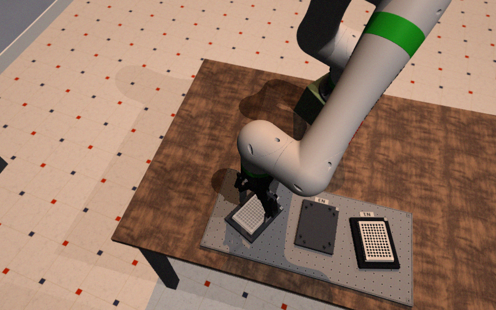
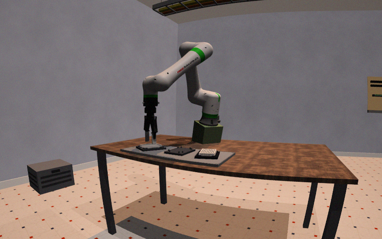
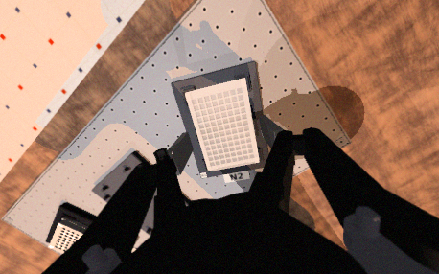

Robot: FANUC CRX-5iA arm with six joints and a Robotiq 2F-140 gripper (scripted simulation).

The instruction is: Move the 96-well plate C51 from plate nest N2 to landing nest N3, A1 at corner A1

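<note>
Above the plate nest N2 [image 1: 256, 233], the claw [image 1: 256, 200] hangs vertically from the arm [image 1: 342, 115], released, with its dark fingers spread and nothing between them. The 96-well plate C51 [image 1: 248, 214] lies directly below, seated in N2, its white rectangular top showing a fine grid of wells; one finger stands on each side of the plate, and in the wrist view neither is seen touching it. N2 is a dark, flat rectangular frame set at an angle on the grey perforated deck [image 1: 396, 277]. Beside it lies the landing nest N3 [image 1: 316, 231], a plain dark grey slab with small corner locators. Beyond that, the plate nest N1 [image 1: 357, 246], a black frame, carries the 96-well plate C15 [image 1: 375, 240], white with dark round wells. The deck rests on the bench [image 1: 453, 173], which has a brown wood-grain top.
</note>
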